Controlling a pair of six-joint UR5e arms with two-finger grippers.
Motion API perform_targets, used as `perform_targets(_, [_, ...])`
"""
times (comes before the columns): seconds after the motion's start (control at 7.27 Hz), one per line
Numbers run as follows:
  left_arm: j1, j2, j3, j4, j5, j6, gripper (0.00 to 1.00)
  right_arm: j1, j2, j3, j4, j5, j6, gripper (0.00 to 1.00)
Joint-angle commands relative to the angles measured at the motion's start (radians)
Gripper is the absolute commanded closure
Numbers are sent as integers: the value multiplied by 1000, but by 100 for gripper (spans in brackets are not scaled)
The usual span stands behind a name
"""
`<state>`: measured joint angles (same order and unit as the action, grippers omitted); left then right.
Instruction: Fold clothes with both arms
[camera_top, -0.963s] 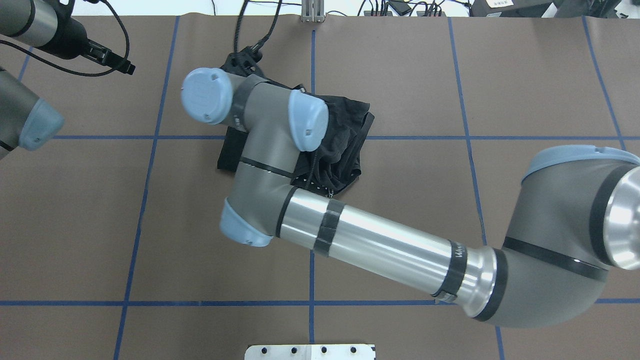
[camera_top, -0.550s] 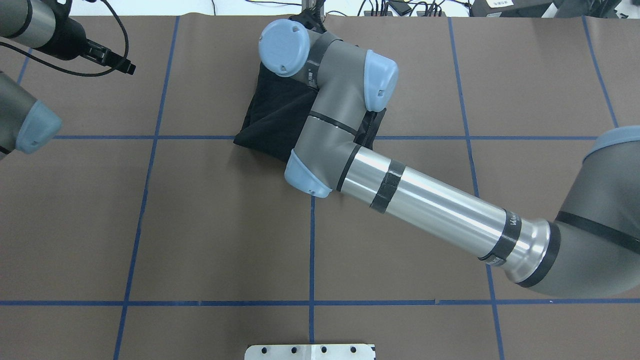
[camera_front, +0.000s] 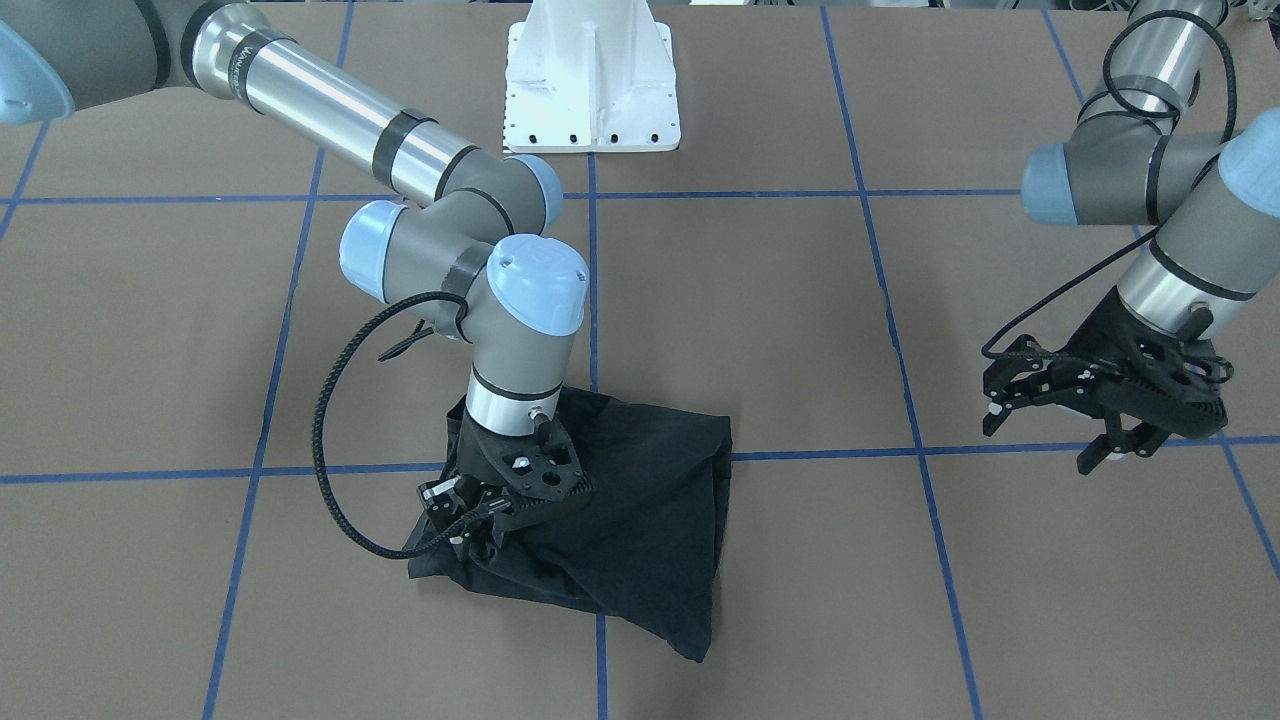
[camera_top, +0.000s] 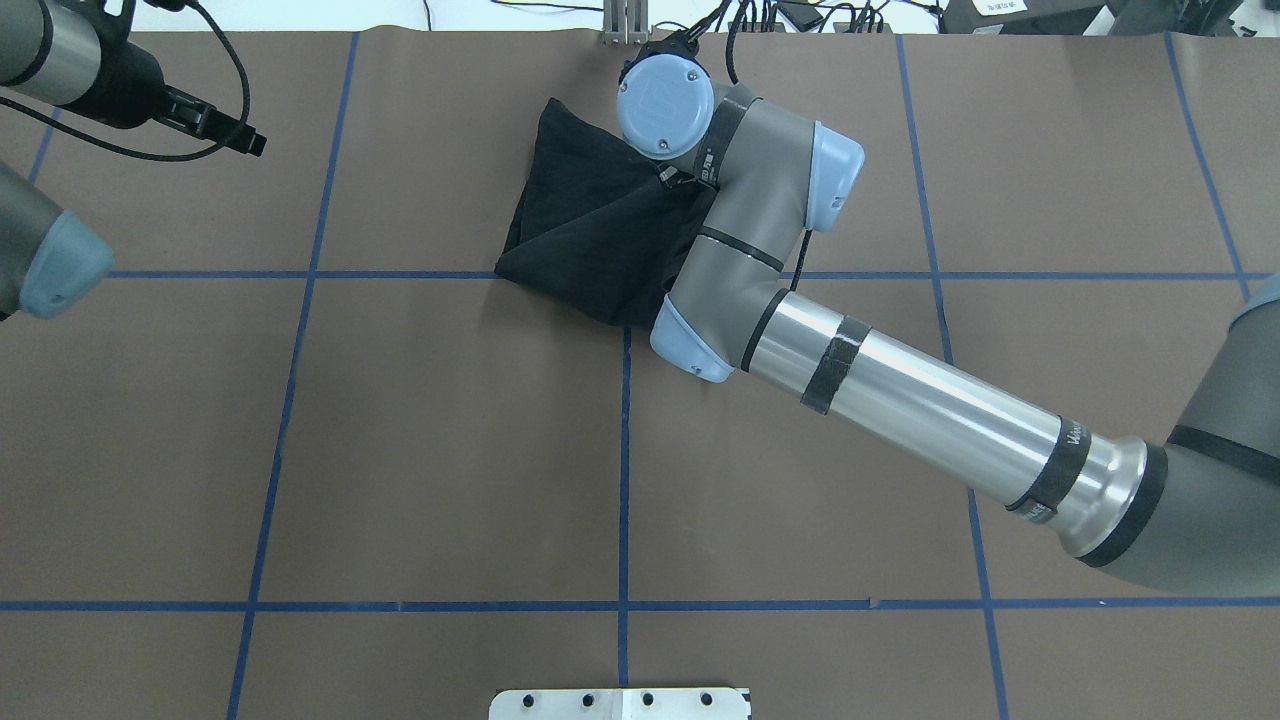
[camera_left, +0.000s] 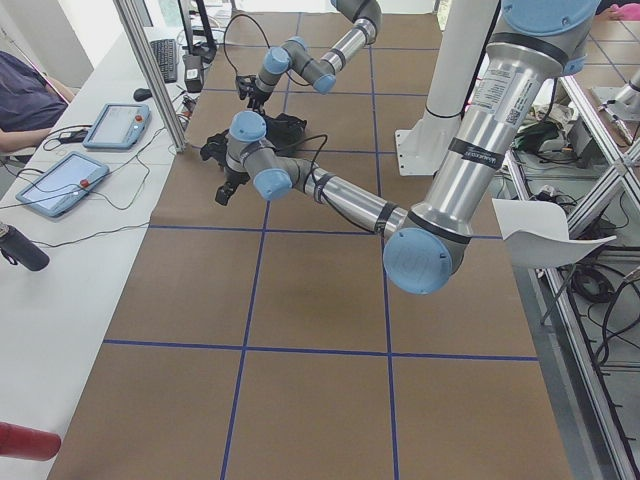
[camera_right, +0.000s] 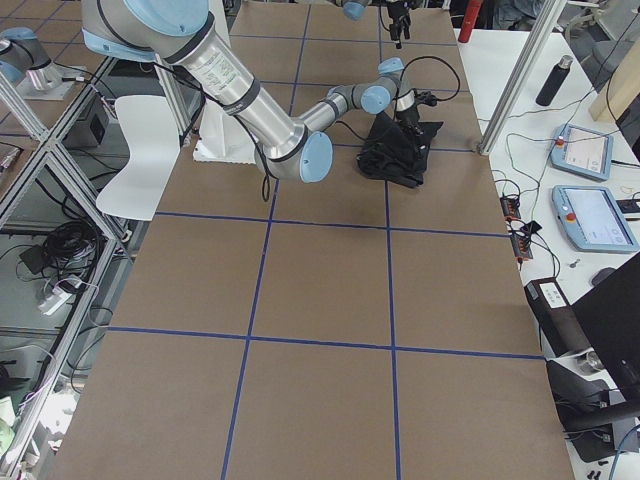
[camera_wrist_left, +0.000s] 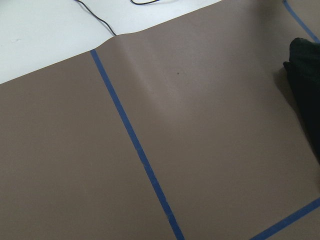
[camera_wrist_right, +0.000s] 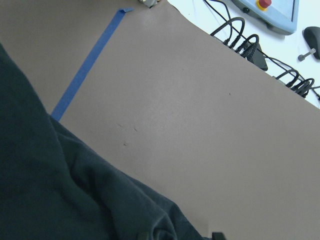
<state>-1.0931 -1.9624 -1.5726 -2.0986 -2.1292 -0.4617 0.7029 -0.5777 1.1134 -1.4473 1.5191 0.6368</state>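
Note:
The black T-shirt (camera_front: 630, 520) lies as a folded bundle, plain black side up, on the brown table near its far edge. It also shows in the overhead view (camera_top: 590, 225). My right gripper (camera_front: 462, 525) is low at the bundle's corner and is opening to let go of the cloth. Its wrist hides it in the overhead view. The right wrist view shows dark cloth (camera_wrist_right: 55, 200) bunched at the bottom edge. My left gripper (camera_front: 1040, 445) is open and empty, hanging above bare table well away from the shirt; it also shows in the overhead view (camera_top: 245, 140).
The white pedestal base (camera_front: 590, 80) stands at the robot's side of the table. Blue tape lines (camera_top: 622, 480) grid the brown surface. Tablets and cables (camera_right: 585, 150) lie on the white bench beyond the far edge. The right forearm (camera_top: 920, 410) spans the right half.
My right arm has swung right and toward the far edge, drawing the shirt's flap over. The crumpled folds are now covered by a smooth black layer. The left arm has barely moved.

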Motion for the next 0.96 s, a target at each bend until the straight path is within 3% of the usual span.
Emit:
perform_targets(0.0, [-1, 2, -12, 8, 3, 0, 0, 87, 19, 3, -51, 184, 24, 0])
perform_targets(0.28, [-7, 48, -94, 72, 5, 17, 0, 177, 59, 52, -270, 272, -8, 0])
perform_targets(0.41, [-31, 51, -169, 218, 5, 65, 0, 229, 32, 127, -318, 388, -18, 0])
perform_targets(0.55, [-72, 54, -253, 380, 5, 136, 0, 298, -55, 214, -321, 515, -44, 0])
perform_targets(0.83, [-167, 127, -241, 524, 9, 167, 0, 415, -323, 409, -321, 607, -238, 0])
